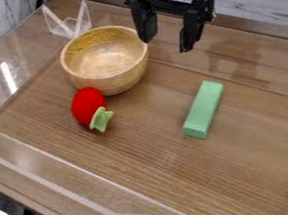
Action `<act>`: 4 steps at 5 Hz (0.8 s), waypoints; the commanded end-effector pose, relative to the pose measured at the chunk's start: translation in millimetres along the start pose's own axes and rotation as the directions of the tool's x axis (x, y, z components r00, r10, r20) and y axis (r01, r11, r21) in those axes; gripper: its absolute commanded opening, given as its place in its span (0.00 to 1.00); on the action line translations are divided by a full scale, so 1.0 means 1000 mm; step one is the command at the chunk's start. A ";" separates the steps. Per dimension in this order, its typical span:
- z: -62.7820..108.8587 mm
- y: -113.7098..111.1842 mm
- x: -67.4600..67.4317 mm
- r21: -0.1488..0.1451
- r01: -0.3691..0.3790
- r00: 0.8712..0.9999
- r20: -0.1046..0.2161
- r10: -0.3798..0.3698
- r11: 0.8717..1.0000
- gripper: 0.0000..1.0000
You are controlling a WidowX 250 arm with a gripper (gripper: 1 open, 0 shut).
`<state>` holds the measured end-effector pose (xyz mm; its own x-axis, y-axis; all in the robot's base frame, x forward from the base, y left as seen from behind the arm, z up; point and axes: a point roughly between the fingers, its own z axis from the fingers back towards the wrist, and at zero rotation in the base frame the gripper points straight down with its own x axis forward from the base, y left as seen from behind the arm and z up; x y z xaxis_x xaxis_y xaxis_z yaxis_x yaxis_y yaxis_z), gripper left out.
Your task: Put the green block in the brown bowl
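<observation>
Lying well apart from the round light-brown wooden bowl [109,85], the long light-green rectangular block [204,110] sits on the wooden table [151,165], nearer the camera than the black gripper [170,43], its long axis pointing roughly toward it; the fingers stand wide apart, holding nothing.

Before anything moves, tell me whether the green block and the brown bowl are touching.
Apart: the camera view shows bare wooden tabletop between the green block and brown bowl.
</observation>
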<state>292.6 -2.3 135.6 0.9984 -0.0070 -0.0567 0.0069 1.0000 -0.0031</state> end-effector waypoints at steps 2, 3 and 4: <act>-0.027 -0.022 -0.017 -0.008 0.026 0.999 -0.023 -0.026 1.000 1.00; -0.041 -0.046 -0.026 -0.006 0.109 0.994 0.000 -0.109 0.994 1.00; -0.044 -0.060 -0.022 -0.009 0.190 0.982 0.025 -0.190 0.982 1.00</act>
<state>262.6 -61.0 80.1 0.9787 -0.1879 -0.0832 0.1866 0.9822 -0.0232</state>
